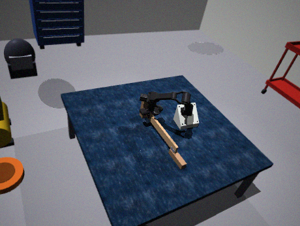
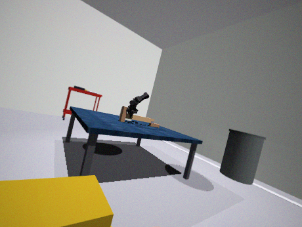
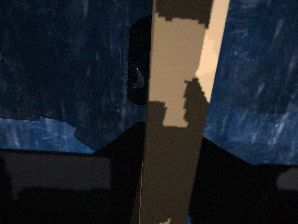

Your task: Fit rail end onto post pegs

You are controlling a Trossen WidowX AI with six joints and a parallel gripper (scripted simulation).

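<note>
The wooden rail (image 1: pixel 164 134) (image 2: pixel 142 119) (image 3: pixel 176 55) runs from my gripper to the footboard block (image 1: pixel 179 160) (image 2: pixel 155 125), where its far end sits at the bracket. My gripper (image 1: pixel 150 118) (image 2: pixel 130 115) (image 3: pixel 159 129) is shut on the rail close to its near end. The rail looks held above the table and roughly level. The post (image 1: pixel 142 109) (image 2: pixel 123 114) stands upright just beyond the gripper, partly covered by the arm. The pegs, the holes and any gap between rail and post are hidden behind the gripper; the wrist view does not show them.
The blue table (image 1: pixel 107 157) (image 2: pixel 105 123) carries everything. The arm's white wedge-shaped base mount (image 1: pixel 194 118) stands to the right of the rail in the top view, with the arm reaching over from it to the post. A red cart (image 1: pixel 284 85) (image 2: pixel 67 100) stands off the table.
</note>
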